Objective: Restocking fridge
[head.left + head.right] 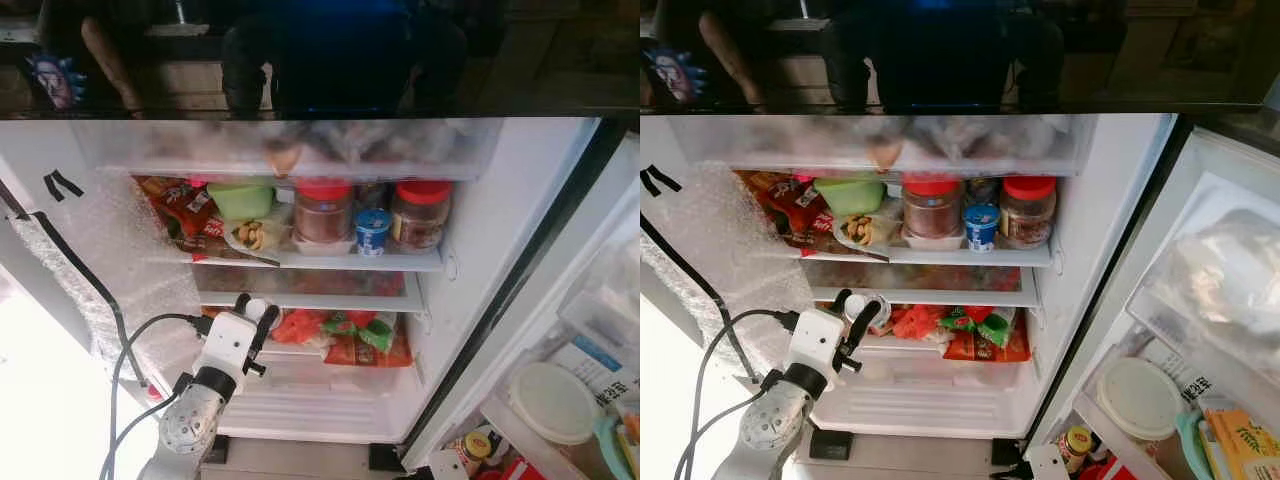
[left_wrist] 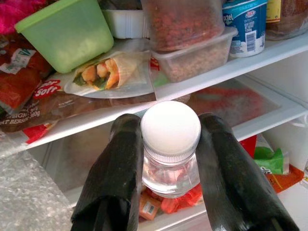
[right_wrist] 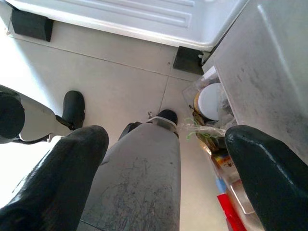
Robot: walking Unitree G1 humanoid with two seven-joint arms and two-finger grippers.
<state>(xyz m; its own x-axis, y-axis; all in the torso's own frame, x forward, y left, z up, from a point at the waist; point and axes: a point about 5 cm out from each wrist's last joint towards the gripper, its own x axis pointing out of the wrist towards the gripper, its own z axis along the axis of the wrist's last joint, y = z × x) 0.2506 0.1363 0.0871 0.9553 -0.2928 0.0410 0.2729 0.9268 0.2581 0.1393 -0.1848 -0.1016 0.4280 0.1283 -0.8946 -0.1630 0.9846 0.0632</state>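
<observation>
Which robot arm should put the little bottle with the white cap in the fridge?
Left. The left gripper is already shut on the white-capped bottle and raised in front of the fridge shelves. The right gripper hangs open, pointing down at the floor beside the fridge door.

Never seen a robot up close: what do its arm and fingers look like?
The left arm is silver metal with rounded, perforated joints and a white boxy wrist. Black cables loop along it. The left gripper ends in two long, thick, matt black fingers; the right gripper's look alike.
</observation>
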